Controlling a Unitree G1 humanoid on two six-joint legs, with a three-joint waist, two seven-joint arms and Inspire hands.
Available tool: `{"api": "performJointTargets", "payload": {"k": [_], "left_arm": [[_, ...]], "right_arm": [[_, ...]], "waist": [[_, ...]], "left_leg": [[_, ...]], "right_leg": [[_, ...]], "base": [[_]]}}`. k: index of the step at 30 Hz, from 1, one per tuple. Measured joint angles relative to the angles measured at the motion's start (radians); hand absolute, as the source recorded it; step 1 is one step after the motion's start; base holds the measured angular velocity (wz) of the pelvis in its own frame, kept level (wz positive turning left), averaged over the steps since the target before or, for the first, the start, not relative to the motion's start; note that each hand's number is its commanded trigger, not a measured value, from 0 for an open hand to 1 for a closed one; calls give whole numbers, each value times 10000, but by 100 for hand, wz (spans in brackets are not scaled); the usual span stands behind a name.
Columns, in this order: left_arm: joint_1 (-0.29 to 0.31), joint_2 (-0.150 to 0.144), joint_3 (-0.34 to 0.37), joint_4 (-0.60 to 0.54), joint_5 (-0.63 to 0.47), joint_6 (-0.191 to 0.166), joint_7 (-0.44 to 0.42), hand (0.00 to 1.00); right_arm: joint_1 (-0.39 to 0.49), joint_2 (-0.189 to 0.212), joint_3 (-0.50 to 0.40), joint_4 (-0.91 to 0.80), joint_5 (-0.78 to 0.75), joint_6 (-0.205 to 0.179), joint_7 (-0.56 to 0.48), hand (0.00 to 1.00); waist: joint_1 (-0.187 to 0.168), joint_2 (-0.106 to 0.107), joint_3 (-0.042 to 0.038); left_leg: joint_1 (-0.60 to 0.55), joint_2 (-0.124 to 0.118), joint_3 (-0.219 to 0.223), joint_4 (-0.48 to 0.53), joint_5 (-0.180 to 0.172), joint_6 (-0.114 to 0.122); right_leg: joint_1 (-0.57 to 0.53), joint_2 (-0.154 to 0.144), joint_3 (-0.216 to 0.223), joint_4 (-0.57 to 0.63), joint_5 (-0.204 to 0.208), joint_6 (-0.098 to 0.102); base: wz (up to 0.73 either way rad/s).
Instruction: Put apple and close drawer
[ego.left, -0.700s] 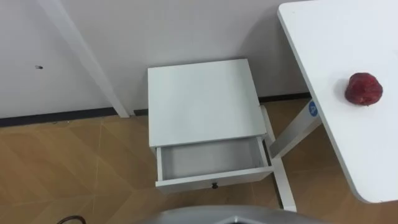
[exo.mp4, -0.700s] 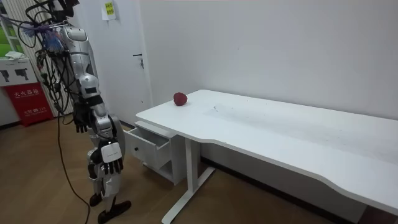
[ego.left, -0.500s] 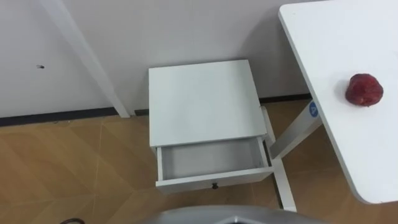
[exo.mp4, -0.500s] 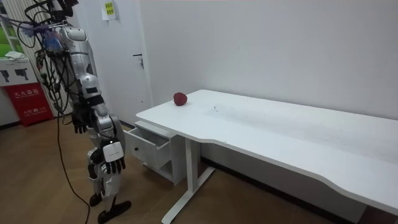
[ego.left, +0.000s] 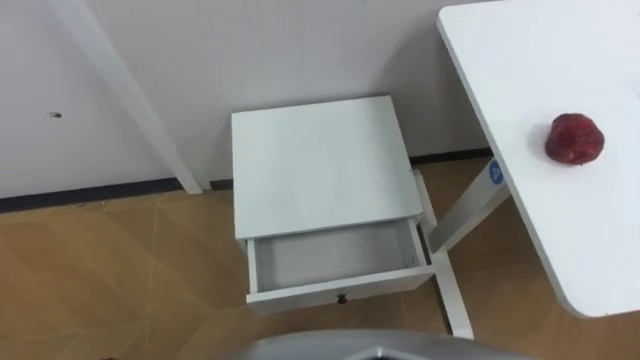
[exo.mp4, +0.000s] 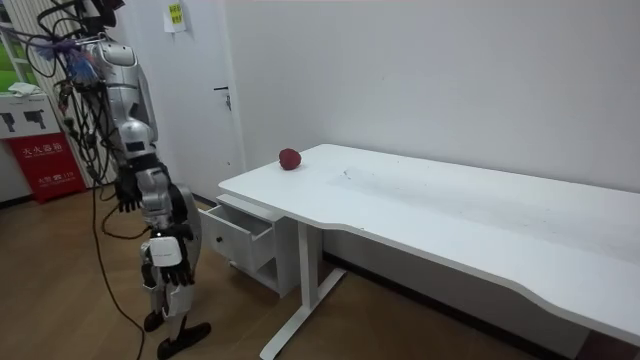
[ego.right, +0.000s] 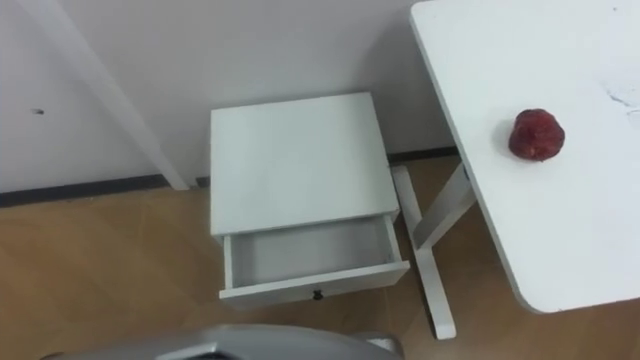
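Near the desk's (ego.left: 560, 235) edge beside the nightstand (ego.left: 320, 165) lay the apple (ego.left: 574, 138), well apart from the pulled-out drawer (ego.left: 340, 291). Facing the nightstand, the robot hung its left hand (exo.mp4: 128, 191) and right hand (exo.mp4: 166, 258) with fingers relaxed, grasping nothing.

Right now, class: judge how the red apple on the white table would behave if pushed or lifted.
Rounded, on a smooth flat table, the apple would probably roll if pushed. It sits near the table's edge, so it might drop off. It looks firm, so likely rigid in a grasp.
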Motion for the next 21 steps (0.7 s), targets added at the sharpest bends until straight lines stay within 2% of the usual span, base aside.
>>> {"api": "performJointTargets", "payload": {"k": [3, 6, 10, 12, 14, 16, 21], "left_arm": [[76, 39, 530, 10, -7, -282, 30, 0], [217, 73, 695, -89, -217, -324, 181, 0], [551, 96, 938, -353, -326, -413, 199, 0], [707, 145, 1001, -418, -346, -520, 240, 0], [749, 163, 1005, -461, -405, -545, 253, 0], [818, 165, 1007, -606, -411, -552, 251, 0], [969, 168, 1105, -819, -368, -818, 249, 0]], "right_arm": [[-17, -63, -929, -247, 2011, -456, -352, 0], [-61, -109, -1538, -597, 3749, -710, -771, 0], [29, -124, -1904, -1764, 4282, -867, -1441, 0], [39, -158, -1921, -2343, 4357, -1242, -1756, 0], [4, -169, -1921, -2722, 4410, -1371, -2073, 0], [27, -178, -1961, -3231, 4512, -1376, -2408, 0], [22, -275, -2541, -4842, 4842, -1815, -3209, 0]], "waist": [[-135, -36, -22], [-174, -73, -47], [-190, -117, -68], [-242, -183, -83], [-232, -271, -108], [-240, -300, -88], [-247, -362, -83]], "left_leg": [[-4, -5, 3, 7, -8, -3], [5, -8, 33, 47, -11, -6], [7, 7, 235, 49, -11, -7], [-9, 13, 294, 54, -11, -8], [-1, 9, 297, 53, -11, -8], [5, 10, 335, 60, -11, -8], [-7, 9, 390, 108, -16, -15]], "right_leg": [[-22, 1, 26, 11, -4, 8], [-35, 5, 109, 34, -5, 5], [-165, 0, 254, 171, -22, -10], [-198, 3, 322, 165, -24, -11], [-198, 2, 337, 169, -24, -10], [-208, 4, 374, 169, -23, -10], [-211, -7, 397, 175, -19, -5]], "base": [[-1], [-6], [-14], [-10], [0], [-5], [-2]]}}
